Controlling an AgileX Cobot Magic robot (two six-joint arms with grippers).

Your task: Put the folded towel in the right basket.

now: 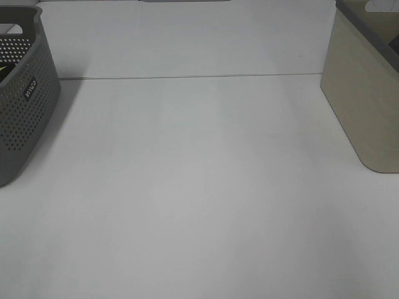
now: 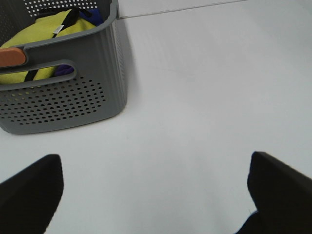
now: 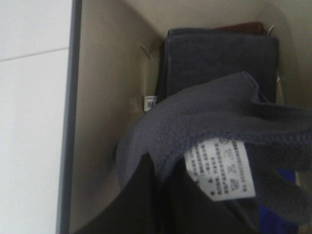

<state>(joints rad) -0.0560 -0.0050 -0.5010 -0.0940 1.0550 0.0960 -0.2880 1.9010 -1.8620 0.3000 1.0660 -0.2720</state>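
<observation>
In the right wrist view my right gripper [image 3: 163,197] is inside the beige right basket [image 3: 105,92], shut on a dark grey-blue towel [image 3: 204,119] with a white care label [image 3: 222,168]. The towel hangs draped over the black finger. Another folded dark towel [image 3: 219,53] lies deeper in the basket. The right basket also shows in the exterior high view [image 1: 365,106] at the right edge. My left gripper [image 2: 156,204] is open and empty above the white table. Neither gripper shows in the exterior high view.
A grey perforated basket [image 1: 25,106] stands at the left of the table. The left wrist view shows it [image 2: 73,97] holding yellow and blue cloths. The white table [image 1: 199,187] spans between the two baskets, with a seam line at the back.
</observation>
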